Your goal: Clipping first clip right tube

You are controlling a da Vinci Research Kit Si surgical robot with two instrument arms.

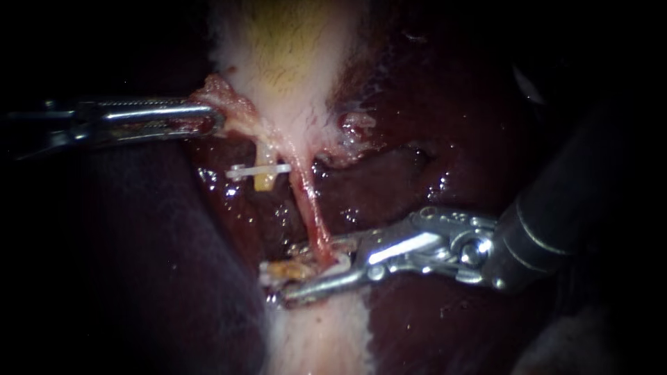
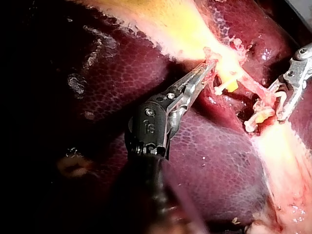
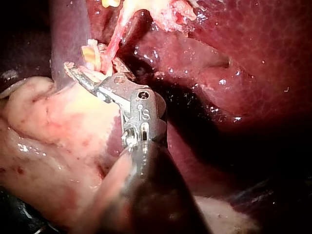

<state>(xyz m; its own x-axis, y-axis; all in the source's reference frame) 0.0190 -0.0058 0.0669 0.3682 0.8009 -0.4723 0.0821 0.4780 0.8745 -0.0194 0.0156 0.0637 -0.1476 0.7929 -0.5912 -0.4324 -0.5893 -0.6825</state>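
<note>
Running as a thin red strand from the pale gallbladder [image 1: 285, 62] at 12 o'clock down toward 6 o'clock through the middle of the endoscope view, the right tube [image 1: 310, 212] passes at its lower end between the jaws of the right instrument [image 1: 309, 272]. The jaws stand apart, one on either side of the strand, with a gap showing between them. A yellowish scrap [image 1: 292, 269] lies in that gap at the tube's 9 o'clock side; whether a clip sits in the jaws cannot be told. The instrument's dark shaft reaches in from 3 o'clock. Just beside the right tube, toward 9 o'clock, the left tube [image 1: 264, 180] shows as a short yellow stub with a white clip [image 1: 258, 169] lying across it. Higher, toward 10 o'clock, the left instrument [image 1: 212, 119] comes in level from 9 o'clock, its jaws clamped on a ragged pink fringe at the gallbladder's lower edge. Dark, wet liver [image 1: 445, 125] surrounds the whole field. The left arm's camera shows the same grip on the fringe, with the other instrument's spread jaws well ahead of it at the strand's far end. The right arm's camera shows the red strand rising just ahead of its own jaws.
</note>
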